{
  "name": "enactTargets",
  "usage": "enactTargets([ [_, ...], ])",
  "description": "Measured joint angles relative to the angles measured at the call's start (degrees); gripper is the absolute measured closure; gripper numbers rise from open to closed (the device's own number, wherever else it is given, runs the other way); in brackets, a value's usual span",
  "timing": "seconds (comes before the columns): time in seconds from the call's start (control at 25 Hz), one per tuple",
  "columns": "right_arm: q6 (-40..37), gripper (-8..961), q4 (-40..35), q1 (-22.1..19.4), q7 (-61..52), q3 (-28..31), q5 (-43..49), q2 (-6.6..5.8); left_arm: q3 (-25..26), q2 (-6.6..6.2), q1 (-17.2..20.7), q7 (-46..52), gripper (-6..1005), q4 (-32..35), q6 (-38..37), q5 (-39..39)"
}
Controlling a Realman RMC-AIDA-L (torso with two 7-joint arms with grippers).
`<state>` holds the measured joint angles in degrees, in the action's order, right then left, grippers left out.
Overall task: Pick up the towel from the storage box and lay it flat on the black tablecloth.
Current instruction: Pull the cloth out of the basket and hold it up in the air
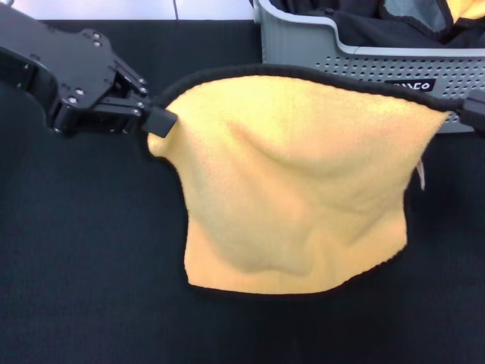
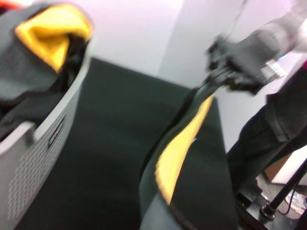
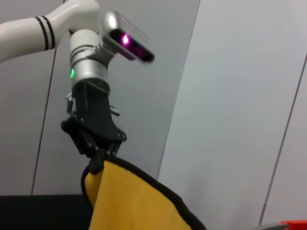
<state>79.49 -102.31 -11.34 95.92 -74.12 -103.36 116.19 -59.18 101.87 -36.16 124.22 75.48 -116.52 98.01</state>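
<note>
The yellow-orange towel (image 1: 295, 189) with a thin black trim hangs spread between my two grippers above the black tablecloth (image 1: 83, 273). My left gripper (image 1: 161, 121) is shut on the towel's left top corner. My right gripper (image 1: 471, 111) holds the right top corner at the picture's edge. A small white tag (image 1: 421, 174) shows on the right side. The towel's lower edge rests on or near the cloth. The light grey storage box (image 1: 333, 45) stands at the back right. The right wrist view shows the left gripper (image 3: 98, 160) pinching the towel (image 3: 129, 201). The left wrist view shows the right gripper (image 2: 218, 74) holding the towel (image 2: 180, 148).
The storage box holds dark cloths and another yellow piece (image 1: 466, 9); it also shows in the left wrist view (image 2: 43, 143). A black label with white lettering (image 1: 409, 86) is on its front. A person's legs and a stand (image 2: 283, 191) are beside the table.
</note>
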Motion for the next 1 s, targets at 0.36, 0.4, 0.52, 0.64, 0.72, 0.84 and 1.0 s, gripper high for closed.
enactTargets([
  [0.36, -6.7, 948, 4.9, 11.1, 0.4, 1.6, 5.8, -0.33, 4.7, 2.73, -8.5, -2.8, 971, -4.1, 0.9, 15.0],
  [0.4, -7.5, 948, 4.3, 12.5, 0.4, 2.6, 6.7, -0.33, 5.6, 2.86, -9.7, -3.3, 971, -4.7, 1.2, 16.7],
  [0.52, -8.7, 948, 1.8, 14.5, 0.1, 5.0, 7.3, -0.44, 7.3, 2.76, -12.7, -4.2, 970, -5.3, 3.4, 20.1],
  [0.64, -9.6, 948, -1.4, 15.0, -0.1, 7.2, 7.3, -0.51, 7.8, 2.33, -14.7, -4.3, 970, -4.6, 5.2, 22.1],
  [0.72, -10.2, 948, -3.6, 14.7, -0.5, 7.9, 7.2, -0.49, 8.0, 2.23, -15.4, -4.3, 970, -3.8, 5.7, 23.2],
  [0.84, -10.1, 948, -4.9, 14.0, -1.7, 7.9, 7.1, -0.45, 8.1, 2.21, -15.2, -4.3, 970, -2.7, 5.7, 23.6],
  [1.0, -5.9, 948, -5.9, 11.2, -4.6, 7.6, 5.2, -0.06, 8.0, 2.45, -13.0, -4.3, 970, -2.5, 2.6, 19.4],
])
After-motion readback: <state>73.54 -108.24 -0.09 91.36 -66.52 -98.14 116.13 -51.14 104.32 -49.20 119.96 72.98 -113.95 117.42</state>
